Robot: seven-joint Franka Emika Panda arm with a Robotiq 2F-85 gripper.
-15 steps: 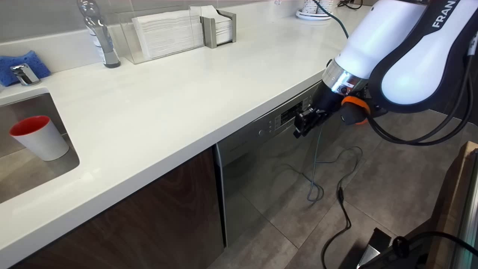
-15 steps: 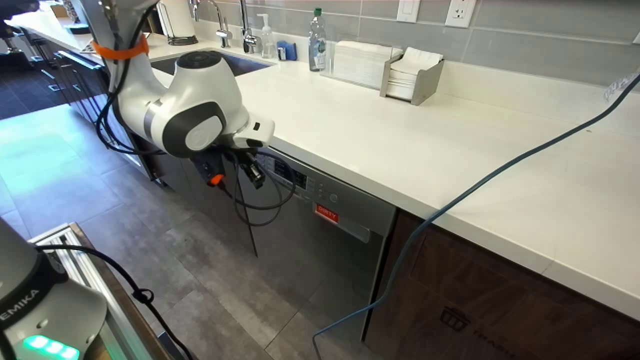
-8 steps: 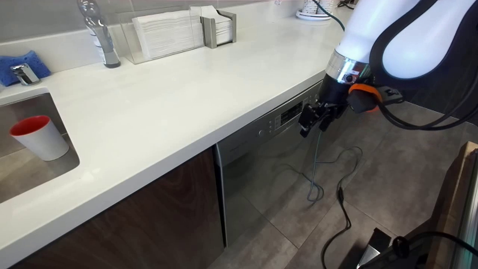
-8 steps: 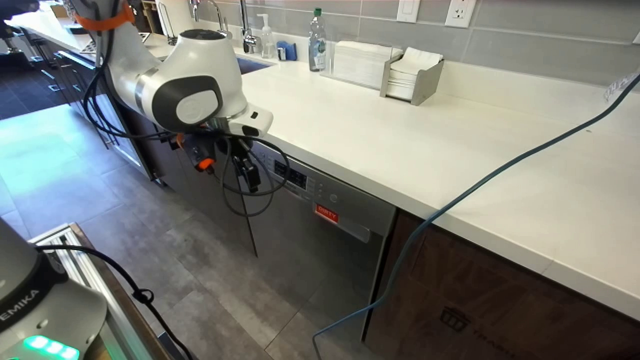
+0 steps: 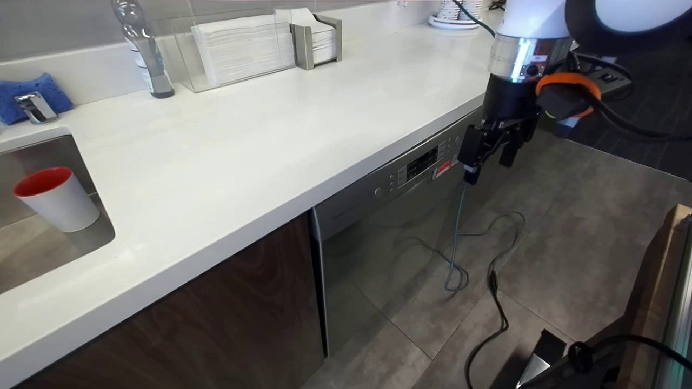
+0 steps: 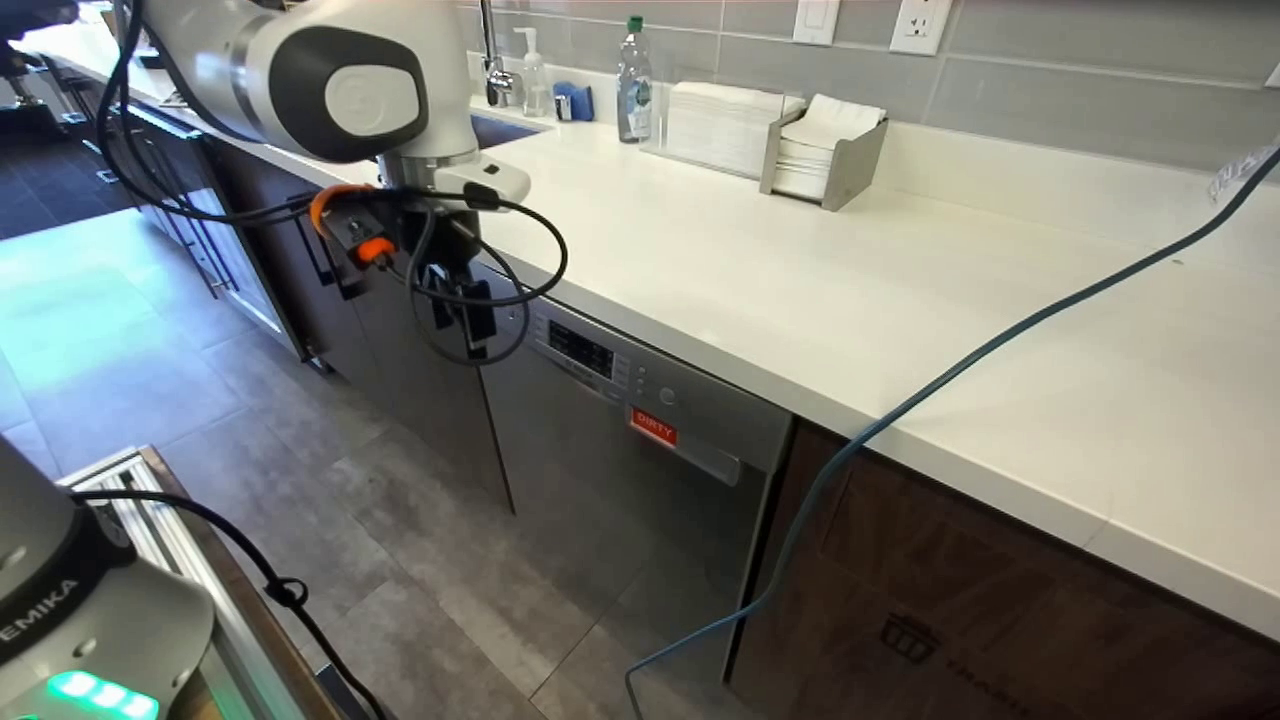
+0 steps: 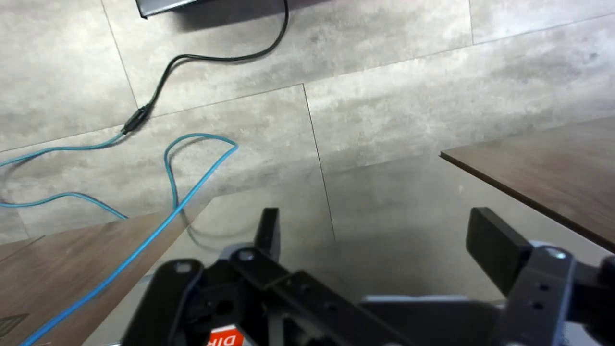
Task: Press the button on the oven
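Observation:
The oven [image 6: 600, 520] is a grey stainless-steel front built in under the counter, in both exterior views. Along its top, a control strip carries a dark display [image 5: 421, 163] flanked by small buttons [image 6: 621, 371]; a round button [image 6: 667, 396] sits further along. Which button the task means I cannot tell. My gripper [image 5: 489, 169] points down in front of the oven, beside the control strip and apart from the display and round button. In the wrist view, the gripper [image 7: 377, 226] stands wide open, nothing between its fingers [image 7: 497, 247], with the steel front behind them.
A red DIRTY label [image 6: 653, 425] is on the oven below the strip. The white counter [image 5: 243, 162] juts out above it. Brown cabinet doors [image 5: 205, 313] adjoin the oven. A blue cable [image 6: 830, 470] hangs over the counter edge and down to the floor [image 7: 384, 105].
My gripper has opened, tilted to point downward, and shifted sideways away from the display and slightly up. The red label, hidden earlier in an exterior view, now shows there.

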